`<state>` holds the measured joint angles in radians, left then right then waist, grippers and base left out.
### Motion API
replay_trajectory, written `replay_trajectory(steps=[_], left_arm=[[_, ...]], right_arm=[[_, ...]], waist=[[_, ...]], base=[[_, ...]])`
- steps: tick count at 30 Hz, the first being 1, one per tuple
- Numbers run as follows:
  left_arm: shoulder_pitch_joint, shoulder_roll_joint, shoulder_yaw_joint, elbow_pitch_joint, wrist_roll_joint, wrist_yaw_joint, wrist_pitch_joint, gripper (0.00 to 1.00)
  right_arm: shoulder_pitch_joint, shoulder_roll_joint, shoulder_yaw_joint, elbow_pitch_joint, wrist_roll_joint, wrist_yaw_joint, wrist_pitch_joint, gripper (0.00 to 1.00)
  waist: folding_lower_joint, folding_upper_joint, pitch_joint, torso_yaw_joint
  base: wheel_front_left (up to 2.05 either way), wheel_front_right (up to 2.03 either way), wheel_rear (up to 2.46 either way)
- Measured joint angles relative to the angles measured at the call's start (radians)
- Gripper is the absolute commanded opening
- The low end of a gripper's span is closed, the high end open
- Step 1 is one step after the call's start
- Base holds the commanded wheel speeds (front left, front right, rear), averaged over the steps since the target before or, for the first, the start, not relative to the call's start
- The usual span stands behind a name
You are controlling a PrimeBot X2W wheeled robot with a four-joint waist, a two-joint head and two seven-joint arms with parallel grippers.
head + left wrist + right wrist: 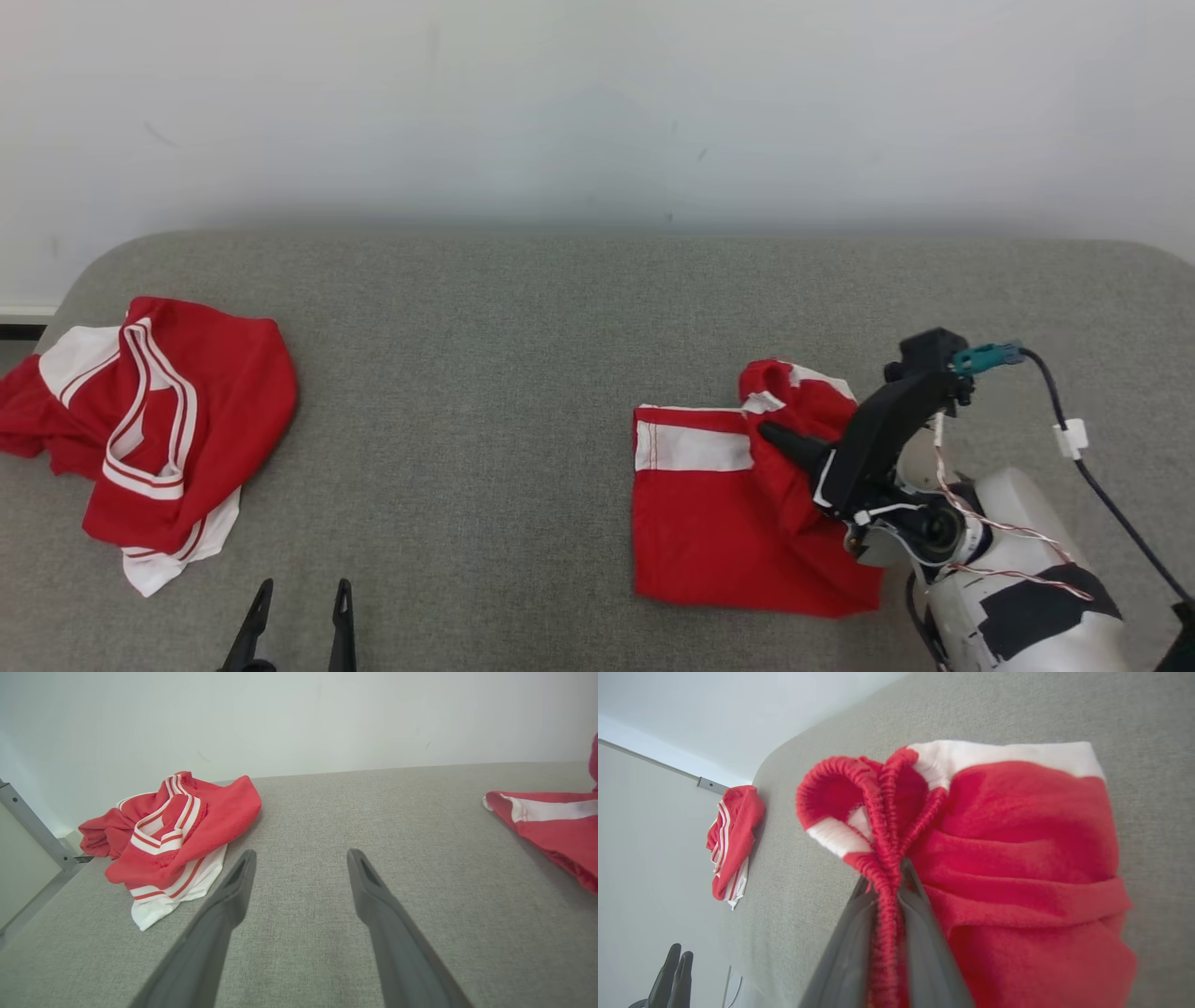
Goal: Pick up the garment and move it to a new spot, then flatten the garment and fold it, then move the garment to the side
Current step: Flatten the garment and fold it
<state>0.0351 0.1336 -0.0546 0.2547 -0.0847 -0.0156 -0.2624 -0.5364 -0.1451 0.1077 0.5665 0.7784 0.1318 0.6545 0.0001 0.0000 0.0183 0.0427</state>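
Because the right arm [1018, 569] lay over it, part of the red garment [719, 523] was hidden in the head view, and just one dark finger of the right gripper [770, 434] poked out across the cloth. From the right wrist, the two fingers were squeezed almost together on the stretchy red waistband [882, 826], which bunched up in a loop past the tips. The garment lay on the right side of the grey cushion [485, 373], partly flat, with a white stripe near its far edge. In the left wrist view the picture's edge cut it off.

The left gripper [301, 597] sat low at the front left, fingers wide apart and holding nothing, its base cut off at the bottom. Well apart, on the far left, a second red top [168, 420] with white stripes lay in a crumpled heap. A white wall [597, 93] stood behind. A dark cable [1102, 485] ran beside the right arm.
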Motion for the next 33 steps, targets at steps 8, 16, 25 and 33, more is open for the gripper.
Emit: replay_trajectory(steps=[8,16,25,33], left_arm=[[-0.016,-0.010,-0.004,0.007,0.006,-0.003,0.000,1.00],[-0.019,-0.017,-0.004,0.017,0.010,-0.012,0.000,1.00],[-0.018,-0.026,-0.003,0.016,0.016,-0.006,0.000,1.00],[-0.014,-0.016,0.022,0.015,0.015,-0.002,0.000,1.00]], right_arm=[[-0.049,0.077,-0.004,0.140,-0.082,0.000,-0.043,0.00],[-0.099,0.091,0.063,0.255,-0.060,0.000,-0.104,0.00],[-0.114,0.095,0.190,0.269,-0.068,0.000,-0.247,1.00],[-0.112,0.010,0.234,0.159,-0.087,0.000,-0.407,1.00]], waist=[[0.0000,0.0000,0.015,0.021],[0.0000,0.0000,0.021,0.034],[0.0000,0.0000,0.016,0.039],[0.0000,0.0000,0.009,0.013]], base=[[0.00,0.00,0.00],[0.00,0.00,0.00],[0.00,0.00,0.00],[0.00,0.00,0.00]])
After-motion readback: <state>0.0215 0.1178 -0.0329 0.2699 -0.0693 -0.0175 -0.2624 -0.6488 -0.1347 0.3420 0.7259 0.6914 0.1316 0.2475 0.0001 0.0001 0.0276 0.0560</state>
